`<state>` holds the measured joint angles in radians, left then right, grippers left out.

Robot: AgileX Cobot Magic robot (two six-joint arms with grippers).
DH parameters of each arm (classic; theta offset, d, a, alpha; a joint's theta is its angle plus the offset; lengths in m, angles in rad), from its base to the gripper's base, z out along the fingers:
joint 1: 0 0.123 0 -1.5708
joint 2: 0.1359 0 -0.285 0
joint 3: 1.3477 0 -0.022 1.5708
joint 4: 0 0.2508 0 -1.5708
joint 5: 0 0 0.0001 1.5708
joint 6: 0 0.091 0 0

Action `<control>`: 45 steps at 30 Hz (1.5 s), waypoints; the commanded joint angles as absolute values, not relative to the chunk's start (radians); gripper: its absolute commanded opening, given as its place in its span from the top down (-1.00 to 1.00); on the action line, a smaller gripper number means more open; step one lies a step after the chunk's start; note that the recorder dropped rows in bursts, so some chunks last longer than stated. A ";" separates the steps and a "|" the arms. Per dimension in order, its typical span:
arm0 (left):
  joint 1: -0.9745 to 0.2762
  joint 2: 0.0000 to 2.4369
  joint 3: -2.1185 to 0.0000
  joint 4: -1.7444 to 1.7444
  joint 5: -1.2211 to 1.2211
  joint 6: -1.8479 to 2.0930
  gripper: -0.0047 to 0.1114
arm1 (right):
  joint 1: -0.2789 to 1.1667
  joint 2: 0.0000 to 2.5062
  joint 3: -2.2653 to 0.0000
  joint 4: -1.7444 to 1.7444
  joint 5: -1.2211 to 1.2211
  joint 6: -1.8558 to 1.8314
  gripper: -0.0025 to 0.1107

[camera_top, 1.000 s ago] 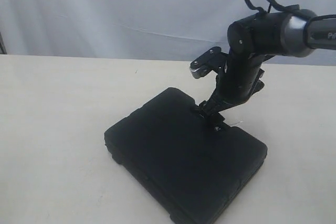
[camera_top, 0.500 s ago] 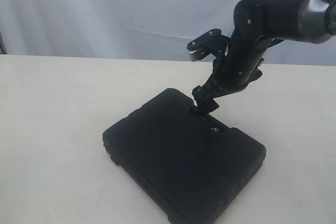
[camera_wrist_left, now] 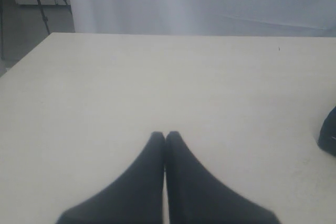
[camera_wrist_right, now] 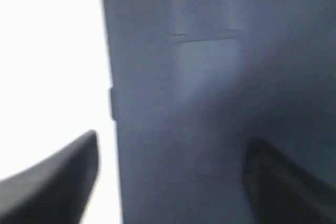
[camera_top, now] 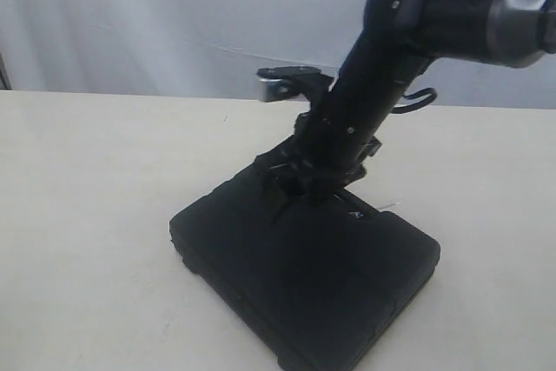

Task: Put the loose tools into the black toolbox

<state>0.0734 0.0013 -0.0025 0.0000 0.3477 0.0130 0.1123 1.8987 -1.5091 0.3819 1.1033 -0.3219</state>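
Observation:
The black toolbox [camera_top: 304, 275] lies closed on the pale table, its ribbed lid up. My right gripper [camera_top: 291, 187] hangs over the lid's far edge, pointing down. In the right wrist view the right gripper [camera_wrist_right: 173, 145] is open with nothing between its fingers. One finger is over the bright table and the other over the dark toolbox [camera_wrist_right: 210, 103] lid. My left gripper [camera_wrist_left: 165, 135] is shut and empty over bare table, with a corner of the toolbox [camera_wrist_left: 329, 135] at the frame's edge. No loose tools are in view.
The pale table [camera_top: 87, 215] stretches wide to the left of the case. A light curtain [camera_top: 174, 15] hangs behind the far edge. A tripod leg [camera_wrist_left: 42, 3] stands off the table's corner in the left wrist view.
The right arm has swung left along the toolbox's far edge and risen higher above the lid. Its fingers have come somewhat closer together. The toolbox stays closed.

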 commanded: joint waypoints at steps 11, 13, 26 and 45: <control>0.069 0.000 0.000 0.000 0.342 0.007 0.92 | 0.367 1.938 -1.508 0.398 1.135 -0.335 0.96; 0.069 0.000 0.000 0.000 0.342 0.007 0.92 | 0.389 1.961 -1.508 0.393 1.143 -0.335 0.96; 0.069 0.000 0.000 0.000 0.342 0.007 0.92 | 0.437 2.080 -1.500 0.243 1.159 -0.281 0.96; 0.069 0.000 0.000 0.000 0.342 0.007 0.92 | 0.298 1.973 -1.278 0.019 1.191 -0.129 0.96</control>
